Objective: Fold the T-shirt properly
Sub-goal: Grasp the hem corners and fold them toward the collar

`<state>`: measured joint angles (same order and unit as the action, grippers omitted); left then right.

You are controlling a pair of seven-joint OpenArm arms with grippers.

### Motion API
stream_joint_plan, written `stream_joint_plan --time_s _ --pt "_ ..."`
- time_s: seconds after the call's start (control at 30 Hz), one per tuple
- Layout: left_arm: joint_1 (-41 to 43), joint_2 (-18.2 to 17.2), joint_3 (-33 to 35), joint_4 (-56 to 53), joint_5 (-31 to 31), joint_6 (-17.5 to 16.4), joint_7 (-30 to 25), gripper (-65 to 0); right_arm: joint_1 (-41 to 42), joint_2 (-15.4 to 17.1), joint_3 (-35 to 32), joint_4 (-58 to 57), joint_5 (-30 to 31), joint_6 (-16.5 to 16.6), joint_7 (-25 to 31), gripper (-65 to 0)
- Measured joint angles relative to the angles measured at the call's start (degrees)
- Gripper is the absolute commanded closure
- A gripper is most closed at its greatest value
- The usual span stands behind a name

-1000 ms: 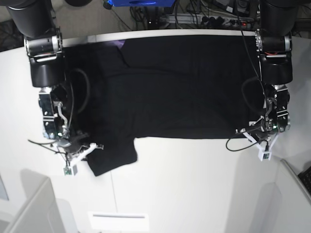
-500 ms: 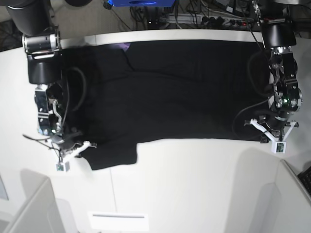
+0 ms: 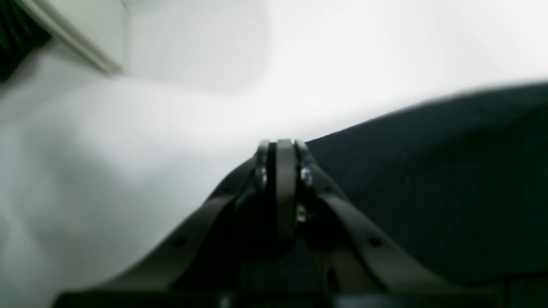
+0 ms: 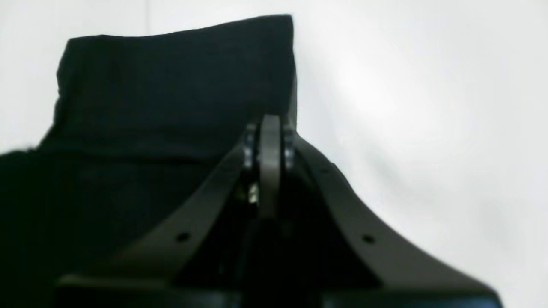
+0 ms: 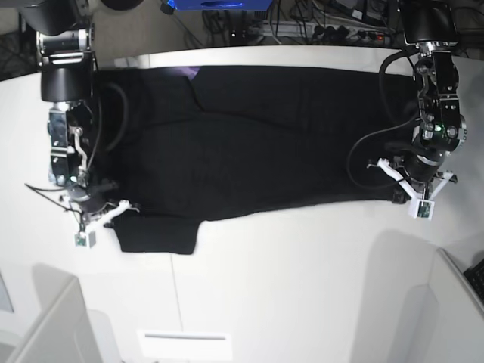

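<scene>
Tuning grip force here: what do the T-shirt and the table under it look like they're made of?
T-shirt: soft matte black cloth, likely cotton knit; it drapes flat with shallow creases and a limp sleeve.
Table: smooth, hard white surface, probably laminate or painted board; it shows soft sheen and no texture.

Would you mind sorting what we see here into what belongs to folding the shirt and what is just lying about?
Belongs to the job:
- T-shirt, spread black across the table
- left end effector, closed at the shirt's corner
- right end effector, closed by the sleeve

Just lying about:
- white table
- cables and power strip behind the table
- blue object at the back
</scene>
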<state>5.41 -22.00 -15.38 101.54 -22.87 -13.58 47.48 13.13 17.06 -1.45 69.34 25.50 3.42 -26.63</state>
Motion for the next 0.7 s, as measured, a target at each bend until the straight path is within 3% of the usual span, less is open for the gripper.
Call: stream_joint_plan --time_s 0.07,0.13,0.7 --pt "0.8 0.4 -3.7 0.9 -5.2 -2.0 1.8 0.0 -1.1 -0.4 1.8 1.3 0.0 0.0 -0.4 0.0" --pt "1.1 0.0 -6.7 1.0 -7.3 -1.6 4.3 0.0 -2.2 -0.7 4.1 2.8 0.0 0.2 -1.9 0.0" --pt "9.6 0.0 -13.9 9.7 -9.1 -1.7 10.7 0.0 -12.0 -0.7 13.8 20.3 0.3 0.1 -11.3 0.0"
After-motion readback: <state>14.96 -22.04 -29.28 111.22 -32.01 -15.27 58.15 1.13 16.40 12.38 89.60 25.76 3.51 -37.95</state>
